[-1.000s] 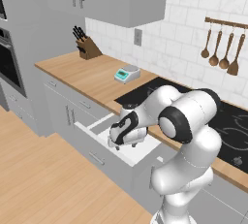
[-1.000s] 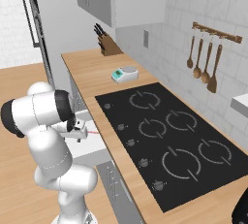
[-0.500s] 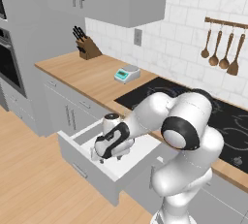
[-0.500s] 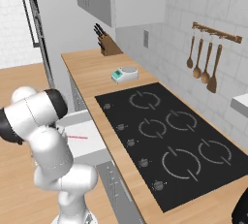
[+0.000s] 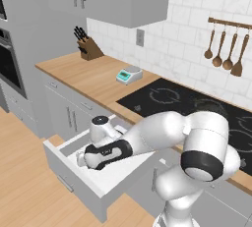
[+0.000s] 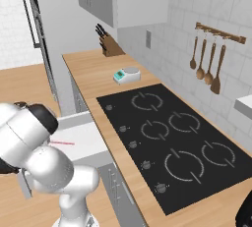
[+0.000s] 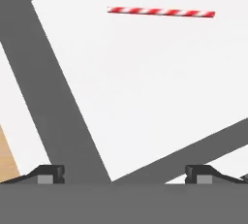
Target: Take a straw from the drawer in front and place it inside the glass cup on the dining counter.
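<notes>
- Hand view: I look down into the drawer (image 7: 145,87), its plain white floor spread under me, and the straw (image 7: 161,12) lies flat on it near the top of the picture, red-and-white striped, well apart from my fingertips (image 7: 48,173).
- The two fingertips stand far apart at the bottom corners, so my jaws are wide and hold nothing.
- Left base view: the drawer (image 5: 74,164) is pulled out from under the wooden worktop (image 5: 93,76), and my gripper (image 5: 81,158) hangs low over its white inside, with the arm bent across it.
- Right base view: I see the straw (image 6: 62,143) as a thin pink line on the drawer floor, just beside my arm's big shoulder joint.
- On the worktop sit a knife block (image 5: 86,49) by the wall and a small kitchen scale (image 5: 129,75) near the black cooktop (image 6: 172,142).
</notes>
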You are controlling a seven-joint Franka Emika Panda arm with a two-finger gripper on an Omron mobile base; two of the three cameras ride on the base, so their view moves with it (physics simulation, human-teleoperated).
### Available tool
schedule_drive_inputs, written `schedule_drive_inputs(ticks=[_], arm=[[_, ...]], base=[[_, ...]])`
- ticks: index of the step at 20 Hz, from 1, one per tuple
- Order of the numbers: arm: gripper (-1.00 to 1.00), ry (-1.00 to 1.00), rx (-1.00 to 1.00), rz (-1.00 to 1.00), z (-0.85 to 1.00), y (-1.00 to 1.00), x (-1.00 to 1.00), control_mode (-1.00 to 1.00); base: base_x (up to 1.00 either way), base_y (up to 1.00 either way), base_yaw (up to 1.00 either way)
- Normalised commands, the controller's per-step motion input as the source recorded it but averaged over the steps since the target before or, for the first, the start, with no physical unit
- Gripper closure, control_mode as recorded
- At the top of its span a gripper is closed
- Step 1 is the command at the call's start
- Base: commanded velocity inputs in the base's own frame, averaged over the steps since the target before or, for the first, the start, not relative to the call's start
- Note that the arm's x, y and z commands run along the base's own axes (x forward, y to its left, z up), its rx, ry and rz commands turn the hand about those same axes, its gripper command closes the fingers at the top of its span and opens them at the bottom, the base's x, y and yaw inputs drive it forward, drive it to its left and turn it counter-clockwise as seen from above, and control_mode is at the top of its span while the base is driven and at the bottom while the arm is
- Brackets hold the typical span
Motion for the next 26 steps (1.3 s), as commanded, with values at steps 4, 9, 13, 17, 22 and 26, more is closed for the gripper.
schedule_drive_inputs(ticks=[4, 9, 13, 17, 22, 26], arm=[[-1.0, -0.02, -0.02, 0.01, 0.55, -0.21, 0.81, -1.0], [-1.0, 0.0, -0.08, 0.17, -0.15, -0.05, 0.73, -1.0], [-1.0, -0.02, -0.14, 0.31, -0.49, 0.0, 0.41, -1.0], [-1.0, -0.01, -0.12, 0.34, -0.53, 0.0, 0.35, -1.0], [-1.0, 0.0, -0.03, 0.27, -0.51, 0.09, 0.51, -1.0], [-1.0, 0.0, 0.0, 0.18, -0.43, 0.25, 0.34, -1.0]], base=[[0.0, 0.0, 0.0], [0.0, 0.0, 0.0], [0.0, 0.0, 0.0], [0.0, 0.0, 0.0], [0.0, 0.0, 0.0], [0.0, 0.0, 0.0]])
